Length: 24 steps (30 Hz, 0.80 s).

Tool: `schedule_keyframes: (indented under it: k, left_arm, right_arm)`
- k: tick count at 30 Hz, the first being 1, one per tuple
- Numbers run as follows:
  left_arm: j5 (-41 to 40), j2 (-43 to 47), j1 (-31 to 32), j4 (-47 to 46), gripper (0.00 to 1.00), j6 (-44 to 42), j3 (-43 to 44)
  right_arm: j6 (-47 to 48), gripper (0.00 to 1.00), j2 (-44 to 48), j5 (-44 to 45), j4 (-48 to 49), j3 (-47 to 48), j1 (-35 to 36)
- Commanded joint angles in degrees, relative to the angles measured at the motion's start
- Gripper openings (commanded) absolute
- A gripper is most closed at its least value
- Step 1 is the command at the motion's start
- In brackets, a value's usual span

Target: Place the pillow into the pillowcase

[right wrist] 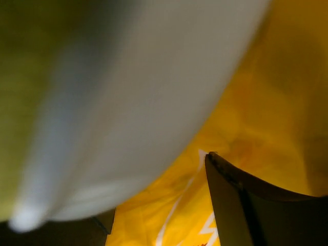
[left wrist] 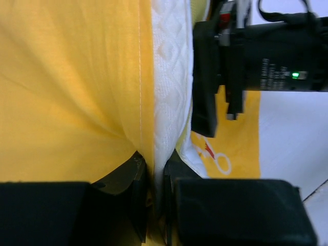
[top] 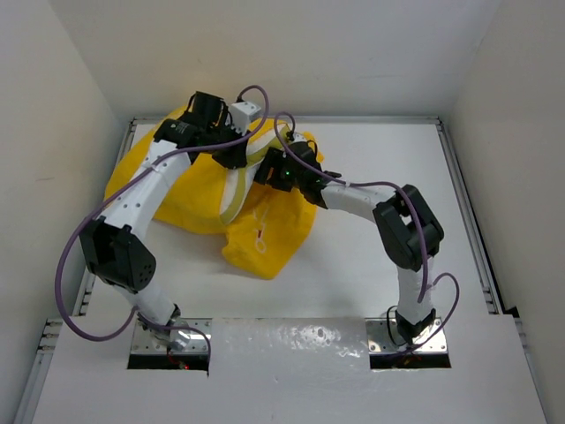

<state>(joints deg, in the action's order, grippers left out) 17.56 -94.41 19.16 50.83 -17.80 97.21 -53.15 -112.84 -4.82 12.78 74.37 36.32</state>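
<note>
Over the tabletop's (top: 380,159) far half, just left of centre, the pillow's (top: 234,190) bare strip runs near-to-far out of the pillowcase (top: 177,199), left claw (left wrist: 155,164) clamped on its edge, right claw (right wrist: 159,189) just beside, jaws apart.

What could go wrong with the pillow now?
The left gripper seems to pinch the pillow together with the pillowcase, so pulling may drag both instead of sliding one in. The right gripper stands open close beside it, so the two might bump or snag fabric.

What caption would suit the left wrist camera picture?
Left gripper closed where the yellow pillowcase edge meets the quilted pillow, right gripper alongside.
</note>
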Motion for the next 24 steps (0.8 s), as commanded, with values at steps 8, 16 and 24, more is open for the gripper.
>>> schedule_keyframes:
  k: [8,16,24]
  left_arm:
    - [24.7,1.2,0.9,-6.1,0.0,9.0,9.3]
    - [34.3,1.5,1.0,-5.8,0.0,8.1,9.0]
    - [23.4,3.5,-2.8,3.6,0.0,-2.8,7.7]
  right_arm:
    - [-2.2,0.63,-6.1,8.1,2.9,5.1,1.7]
    - [-1.0,0.71,-11.9,11.7,6.3,9.8,2.2]
    - [-2.3,0.0,0.5,19.0,10.3,-8.4,-2.7]
